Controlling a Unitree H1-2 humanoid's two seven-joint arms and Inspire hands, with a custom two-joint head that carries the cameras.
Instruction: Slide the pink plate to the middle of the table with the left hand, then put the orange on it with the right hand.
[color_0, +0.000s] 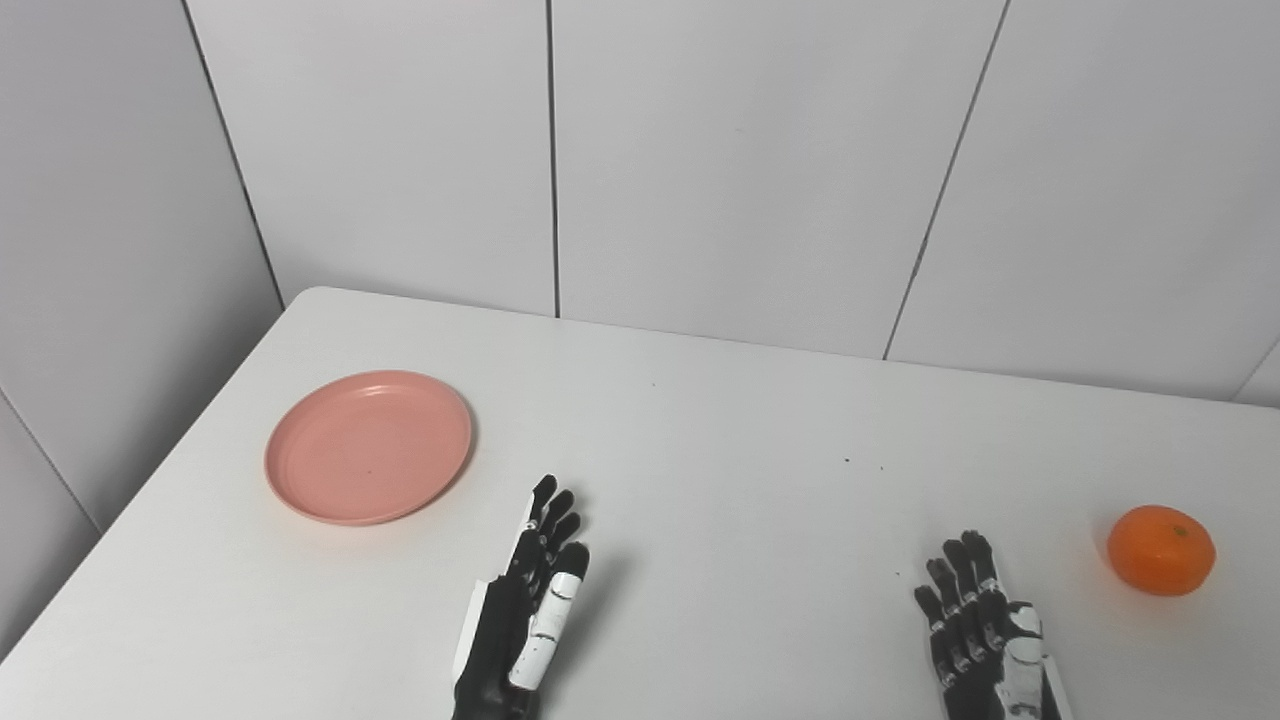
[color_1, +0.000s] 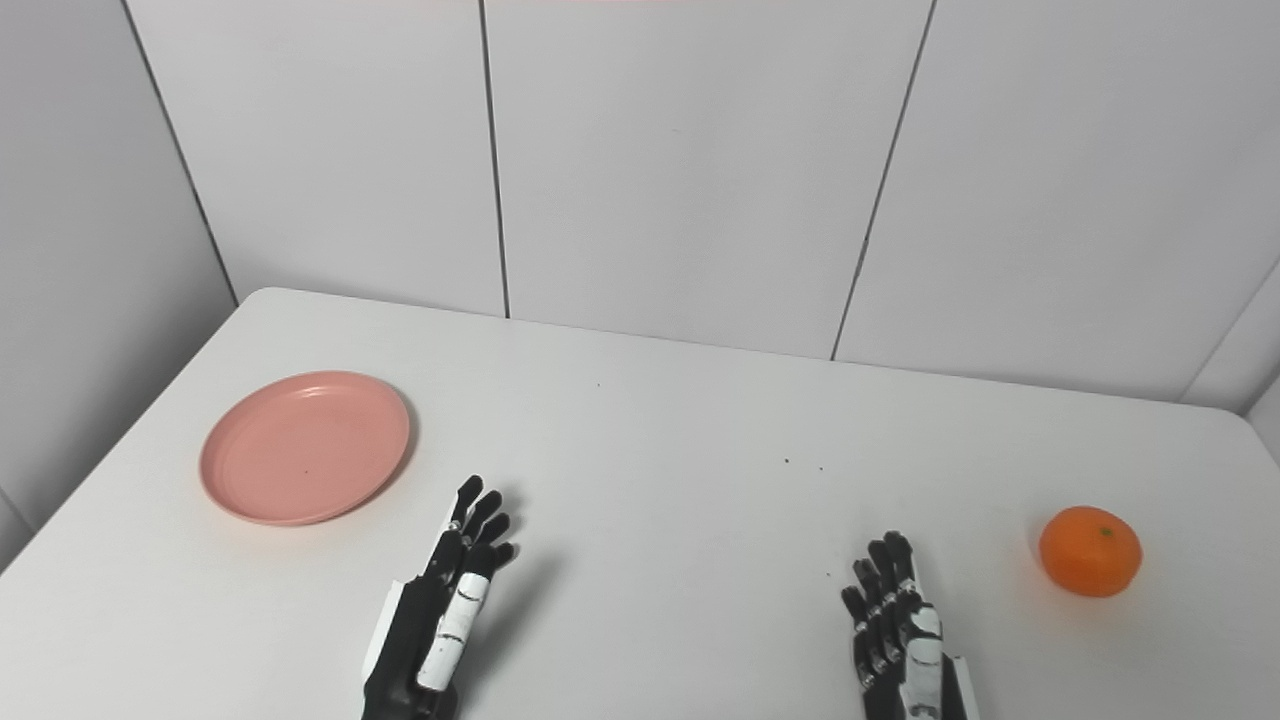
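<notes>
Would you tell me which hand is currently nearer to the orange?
Right. The right hand rests open on the table just left of the orange; the left hand is far across the table, beside the pink plate.

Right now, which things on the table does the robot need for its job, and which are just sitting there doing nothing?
For the job:
- pink plate, on the table's left side, nothing on it
- orange, far right
- left hand, open, near the plate
- right hand, open, near the orange

Just there:
- white table
- a few tiny dark specks on it
</notes>
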